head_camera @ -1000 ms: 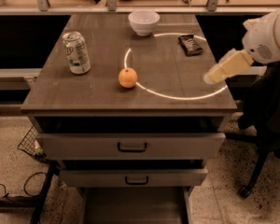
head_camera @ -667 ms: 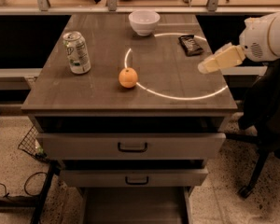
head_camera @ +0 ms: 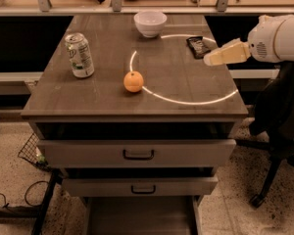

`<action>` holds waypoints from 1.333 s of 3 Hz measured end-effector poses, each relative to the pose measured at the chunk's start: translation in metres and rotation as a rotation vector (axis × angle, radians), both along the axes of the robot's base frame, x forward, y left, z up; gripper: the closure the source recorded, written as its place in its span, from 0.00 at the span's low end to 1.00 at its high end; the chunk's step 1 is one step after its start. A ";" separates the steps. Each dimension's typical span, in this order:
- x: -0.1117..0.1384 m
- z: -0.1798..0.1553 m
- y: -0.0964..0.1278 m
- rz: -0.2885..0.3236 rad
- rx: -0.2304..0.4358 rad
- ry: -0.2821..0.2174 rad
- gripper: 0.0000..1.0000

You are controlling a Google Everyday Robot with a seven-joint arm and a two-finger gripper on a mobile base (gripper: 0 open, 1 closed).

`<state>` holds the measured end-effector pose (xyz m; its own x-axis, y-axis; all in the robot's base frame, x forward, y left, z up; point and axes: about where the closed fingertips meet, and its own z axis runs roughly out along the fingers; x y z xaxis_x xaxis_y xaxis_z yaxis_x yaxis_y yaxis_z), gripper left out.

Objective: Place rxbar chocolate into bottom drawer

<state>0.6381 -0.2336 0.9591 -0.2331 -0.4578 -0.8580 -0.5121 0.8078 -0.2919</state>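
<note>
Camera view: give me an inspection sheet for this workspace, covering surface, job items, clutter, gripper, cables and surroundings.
Surface: grey-brown cabinet top, a bright ring of light across its right half.
Job's things: rxbar chocolate lies flat near the top's far right edge; bottom drawer pulled open, cut off by the picture's lower edge.
Clutter: can upright at left, orange near the middle, white bowl at the back.
Grippers: gripper extends in from the right, its tip by the bar's near end; contact cannot be told.
Cables: dark cable on the floor at lower left.
Surroundings: two upper drawers with dark handles, wire basket at left, office chair at right.
</note>
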 end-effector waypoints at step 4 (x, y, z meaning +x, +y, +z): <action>0.100 -0.048 0.031 -0.042 0.268 -0.034 0.00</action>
